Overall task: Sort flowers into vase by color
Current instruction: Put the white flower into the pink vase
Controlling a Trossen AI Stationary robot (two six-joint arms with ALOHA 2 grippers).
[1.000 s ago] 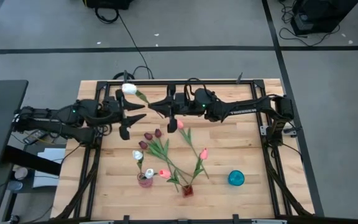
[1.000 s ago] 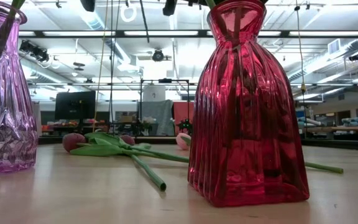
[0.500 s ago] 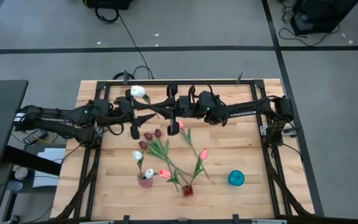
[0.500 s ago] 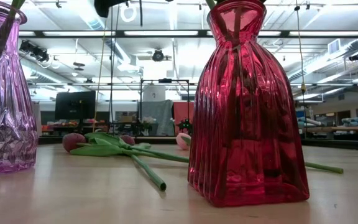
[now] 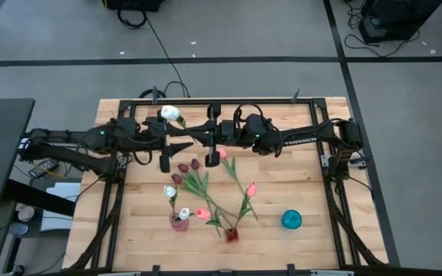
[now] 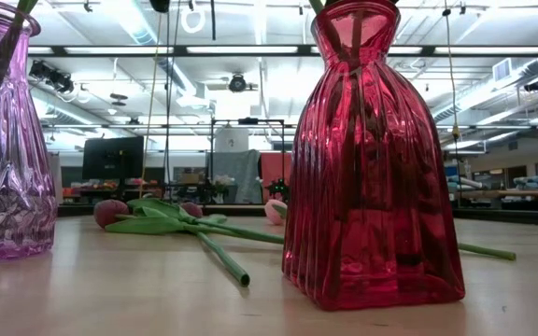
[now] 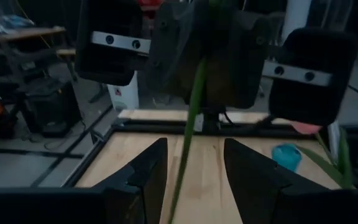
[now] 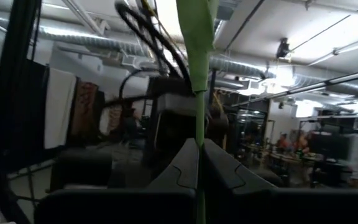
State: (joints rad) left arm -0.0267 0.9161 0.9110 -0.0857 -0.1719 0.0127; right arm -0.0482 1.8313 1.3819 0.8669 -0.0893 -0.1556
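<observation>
- Wooden planks make up the tabletop (image 5: 298, 184), framed in black rails, with grey floor all round it in the high view.
- At the far edge, the two arms meet nose to nose. The right hand (image 5: 199, 135) is clenched on the green stem of a white tulip (image 5: 170, 113), whose head points out over the left arm.
- The right wrist view confirms this grip: its two dark fingers (image 8: 182, 168) press together with the stem (image 8: 199, 93) running straight up between them.
- The left hand (image 5: 176, 144) is released, its fingers spread. In the left wrist view the stem (image 7: 190, 118) passes through the gap between those fingers (image 7: 145, 177) without visibly touching either, and the right arm's wrist fills the background.
- Nearer the middle lie loose flowers: three maroon tulips (image 5: 184, 167) and pink tulips (image 5: 250, 189), their stems crossing.
- At the near edge stand a pink vase (image 5: 179, 222) holding white tulips, a red vase (image 5: 231, 234) with stems in it, and a teal vase (image 5: 291, 219) well apart to the right.
- Only the low view shows the vases' ribbed glass: the red vase (image 6: 372, 159) looms large, the pink one (image 6: 7, 140) at the edge, with maroon heads (image 6: 110, 212) lying flat behind.
</observation>
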